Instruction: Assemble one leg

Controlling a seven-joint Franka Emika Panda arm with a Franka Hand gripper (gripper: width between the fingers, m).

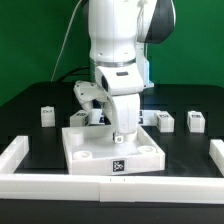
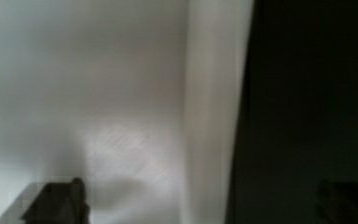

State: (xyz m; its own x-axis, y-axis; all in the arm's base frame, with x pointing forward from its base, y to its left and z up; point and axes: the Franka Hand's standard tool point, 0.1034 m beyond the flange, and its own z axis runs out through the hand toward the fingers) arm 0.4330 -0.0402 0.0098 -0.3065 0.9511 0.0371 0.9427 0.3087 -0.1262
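Claw point(image 1: 122, 131) hangs low over the far half of the tabletop point(image 1: 92, 153), pointing straight down. In the wrist view both fingertips point(image 2: 55, 203) sit wide apart. Between them is only blurred white tabletop and a dark strip beside it, so the claw is open and empty. It seems to hover at a tabletop edge; can't tell if it touches.

Legs are not in hand. All four lie loose on the surface point(image 1: 25, 100), in a rough row between the tabletop and the far edge:
- one leg point(image 1: 45, 115) toward the far corner on the exterior view's left
- one leg point(image 1: 79, 117) just beside the arm, partly hidden
- a leg point(image 1: 166, 121) and a last leg point(image 1: 195, 121) near each other toward the exterior view's right

No leg is fitted to the tabletop as far as I can see, so the task looks barely begun.

The tabletop sits mid-surface, tight to the rail point(image 1: 110, 186) along the near edge. Probably it is braced there so it won't slide when a leg is pressed or twisted in. The rail also turns up both side edges, boxing that zone.

Room: the lone leg near the left corner has bare surface all round, so it looks the easiest pick. The pair on the right leave less finger room between them. The leg by the arm is crowded by the arm itself.
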